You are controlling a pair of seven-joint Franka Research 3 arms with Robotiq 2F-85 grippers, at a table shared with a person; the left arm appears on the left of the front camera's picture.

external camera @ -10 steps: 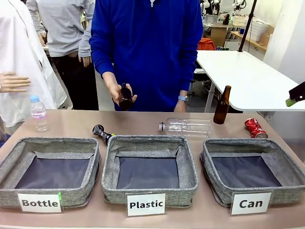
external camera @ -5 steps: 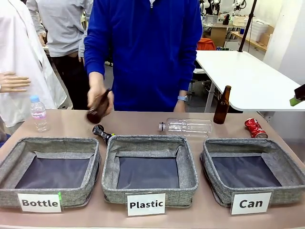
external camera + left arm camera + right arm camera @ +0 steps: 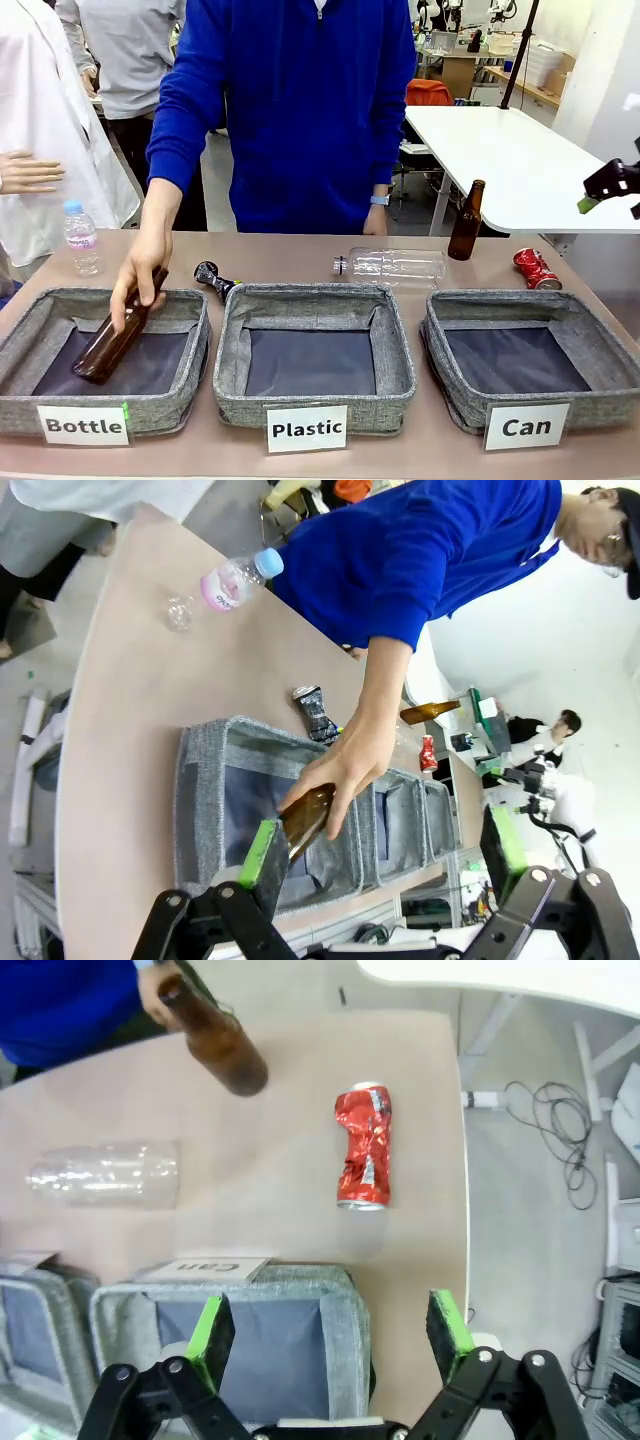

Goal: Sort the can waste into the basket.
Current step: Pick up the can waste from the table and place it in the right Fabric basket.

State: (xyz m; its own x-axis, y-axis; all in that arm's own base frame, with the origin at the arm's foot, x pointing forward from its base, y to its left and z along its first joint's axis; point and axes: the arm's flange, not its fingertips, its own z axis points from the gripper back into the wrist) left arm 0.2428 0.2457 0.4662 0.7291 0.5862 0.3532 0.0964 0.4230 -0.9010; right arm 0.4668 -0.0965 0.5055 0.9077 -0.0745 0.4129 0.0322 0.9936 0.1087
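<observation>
A crushed red can (image 3: 537, 268) lies on the table behind the grey basket (image 3: 500, 298) labelled "Can", at the far right. In the right wrist view the red can (image 3: 363, 1160) lies just past the basket's rim (image 3: 340, 1300). My right gripper (image 3: 330, 1328) hangs open high above them, and it shows at the front view's right edge (image 3: 600, 195). A dark crushed can (image 3: 213, 277) lies between the "Bottle" and "Plastic" baskets, at their far corners. My left gripper (image 3: 385, 845) is open and held high, with the dark can (image 3: 316, 710) far off.
A person's hand (image 3: 140, 275) lowers a brown bottle (image 3: 120, 335) into the "Bottle" basket (image 3: 110, 297). The "Plastic" basket (image 3: 315, 292) stands in the middle. Behind the baskets are a lying clear bottle (image 3: 395, 265), an upright brown bottle (image 3: 465, 222) and a small water bottle (image 3: 80, 238).
The person's hand carried the brown bottle from in front of the chest, leftward and down into the "Bottle" basket. My right gripper shifted slightly at the right edge.
</observation>
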